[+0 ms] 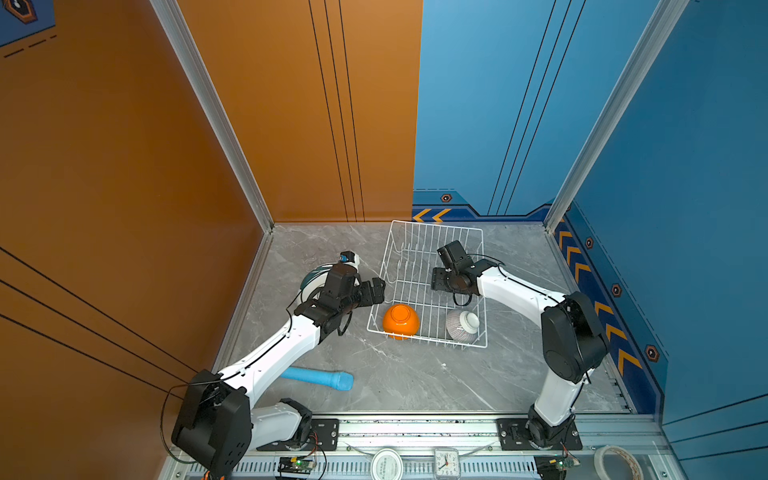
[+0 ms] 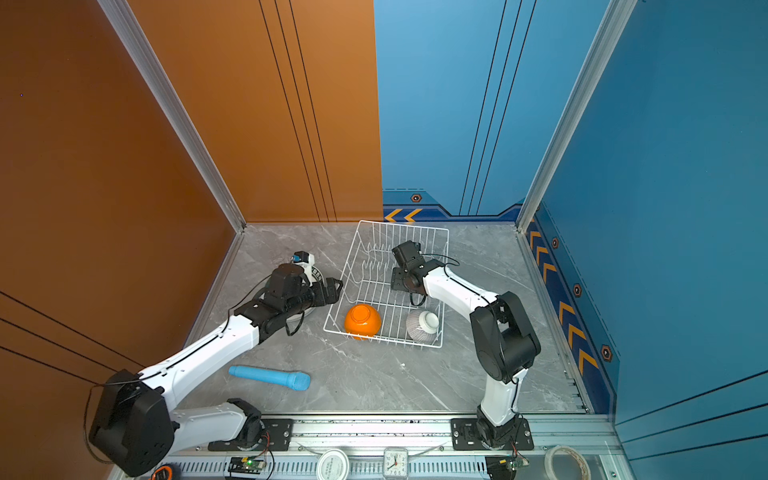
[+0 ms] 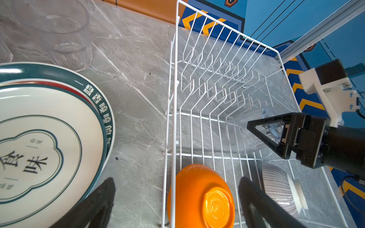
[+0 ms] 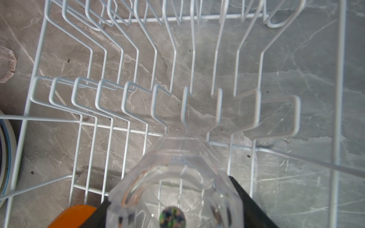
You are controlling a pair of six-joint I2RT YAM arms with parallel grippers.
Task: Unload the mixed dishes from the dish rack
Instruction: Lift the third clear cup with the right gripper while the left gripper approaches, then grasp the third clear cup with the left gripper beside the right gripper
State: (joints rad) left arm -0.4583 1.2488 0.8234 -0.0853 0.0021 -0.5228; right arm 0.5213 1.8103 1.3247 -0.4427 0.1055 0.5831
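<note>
The white wire dish rack (image 1: 415,253) (image 2: 376,245) stands mid-table. An orange bowl (image 1: 400,321) (image 3: 201,197) lies upside down in its near left corner, and a grey-striped bowl (image 1: 462,326) (image 3: 276,187) lies upside down in its near right corner. Over the rack's middle my right gripper (image 1: 438,279) (image 4: 173,213) is shut on a clear glass tumbler (image 4: 173,187), held just above the wires. My left gripper (image 1: 376,291) (image 3: 177,205) hangs open and empty beside the rack's left wall, above the orange bowl. Stacked plates (image 3: 49,138) (image 1: 309,280) sit on the table under the left arm.
A clear tumbler (image 3: 67,39) stands on the table behind the plates; a second glass (image 4: 7,65) shows at the edge of the left wrist view. A light-blue cylinder (image 1: 318,378) lies near the front left. Walls close the back and both sides.
</note>
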